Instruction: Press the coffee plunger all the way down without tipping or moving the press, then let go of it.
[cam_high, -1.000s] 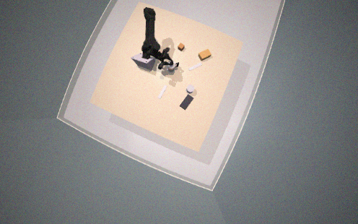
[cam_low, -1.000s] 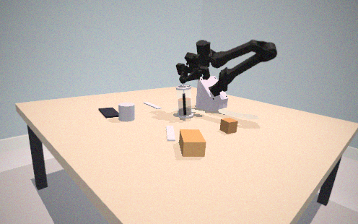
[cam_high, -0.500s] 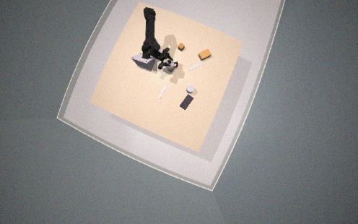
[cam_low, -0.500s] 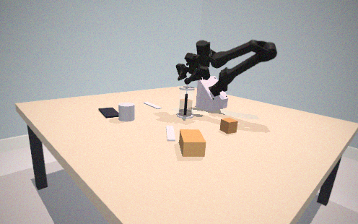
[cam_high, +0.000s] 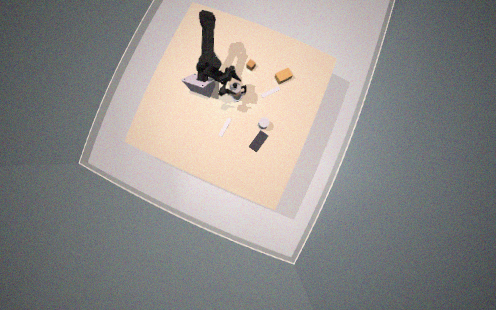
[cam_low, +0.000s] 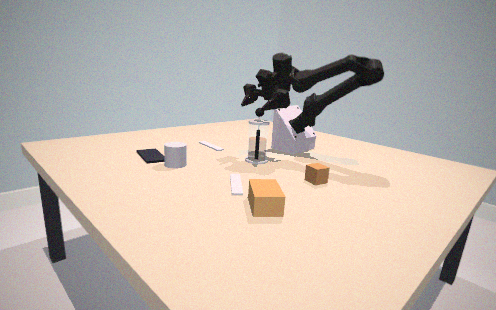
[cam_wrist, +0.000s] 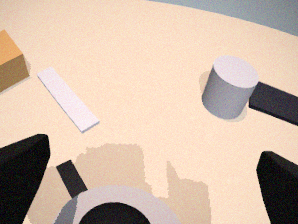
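The glass coffee press (cam_low: 257, 142) stands upright on the table next to the arm's white base (cam_low: 291, 131); it also shows in the top view (cam_high: 233, 90). My gripper (cam_low: 256, 100) hovers just above the knob. It is open, with both fingers spread wide at the frame's lower corners (cam_wrist: 149, 192), and it touches nothing.
A grey cylinder (cam_low: 175, 154) and a dark flat slab (cam_low: 150, 155) lie to the right. Two white strips (cam_low: 211, 145) (cam_low: 236, 184), a large orange block (cam_low: 266, 197) and a small orange cube (cam_low: 317, 173) lie around the press.
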